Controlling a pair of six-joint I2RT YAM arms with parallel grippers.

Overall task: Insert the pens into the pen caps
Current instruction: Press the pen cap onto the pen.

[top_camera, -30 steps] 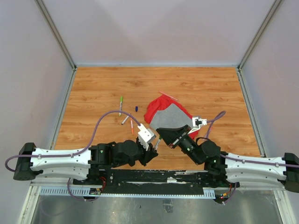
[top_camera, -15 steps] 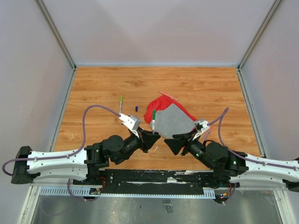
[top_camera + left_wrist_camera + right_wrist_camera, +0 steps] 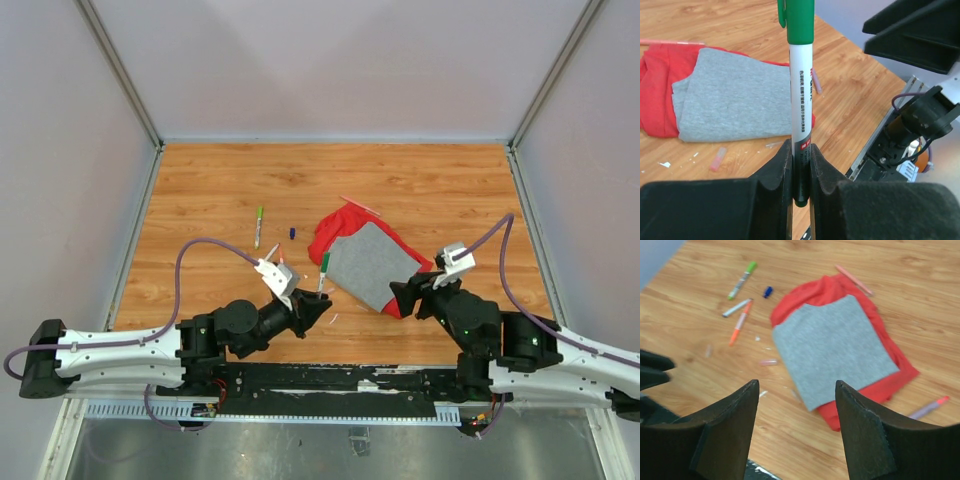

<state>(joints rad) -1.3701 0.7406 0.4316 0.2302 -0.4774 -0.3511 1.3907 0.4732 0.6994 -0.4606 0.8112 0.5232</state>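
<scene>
Top external, from the left edge inward: a loose green pen [image 3: 258, 225] with a blue cap [image 3: 291, 232] just beside it, then the left gripper [image 3: 314, 303] near the front edge, clamped tight on the lower barrel of a green-capped pen [image 3: 323, 272]. Mid-table, an orange pen [image 3: 740, 322] and a pink cap [image 3: 768, 362] left of a red-and-grey cloth [image 3: 365, 255]. Toward the right edge, the right gripper [image 3: 797, 390], spread wide and holding nothing, by the cloth's front corner.

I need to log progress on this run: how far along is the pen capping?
Looks done: the green pen wears a green cap. In hand: the left end effector grips that pen's barrel; the right end effector is open and empty. Left: the orange pen, purple pen and a loose blue cap lie on the table, apparently unpaired.
</scene>
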